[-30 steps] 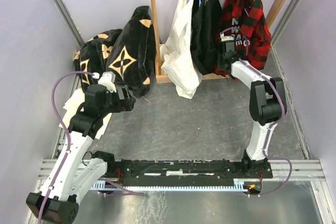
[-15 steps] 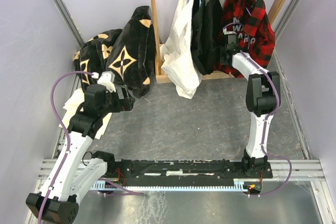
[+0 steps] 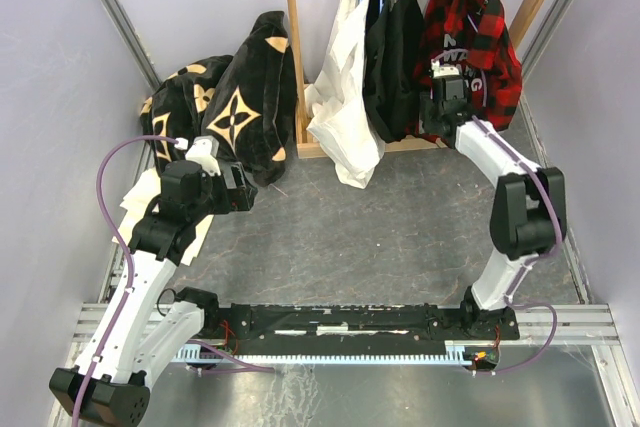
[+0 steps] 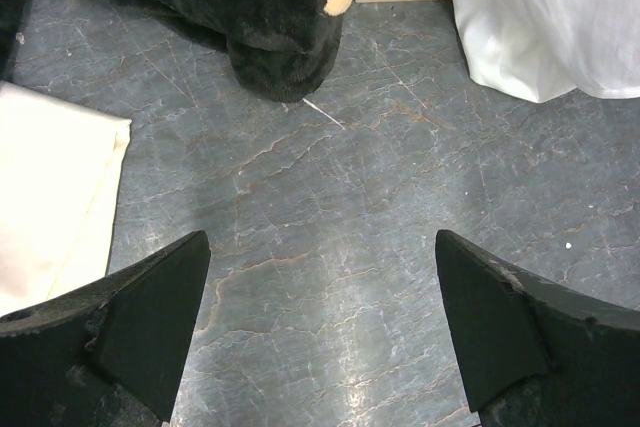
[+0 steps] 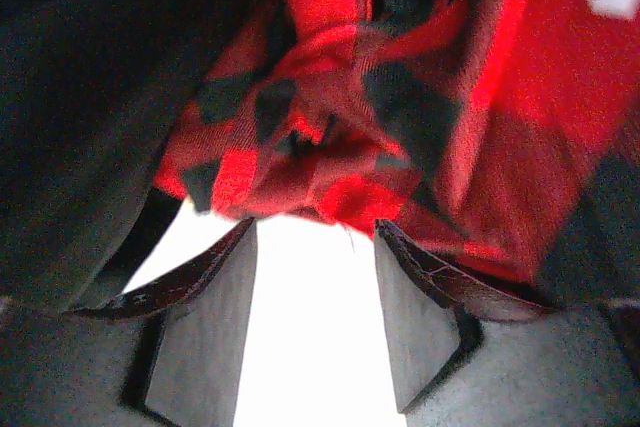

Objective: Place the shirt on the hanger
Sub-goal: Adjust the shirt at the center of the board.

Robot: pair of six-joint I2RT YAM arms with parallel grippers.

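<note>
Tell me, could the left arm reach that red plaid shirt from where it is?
Probably not. The left gripper sits far left near the flower-patterned fabric, while the shirt hangs far right, beyond the white garment and black garment.

Right tool (image 5: pixel 315 235) jaws widened at shirt (image 3: pixel 482 39) hem; right elbow swung outward.

I see black flower-print fabric (image 3: pixel 235 107) heaped in the counter's (image 3: pixel 380 227) far-left corner. A white shirt (image 3: pixel 340 97) hangs at its far edge.
</note>
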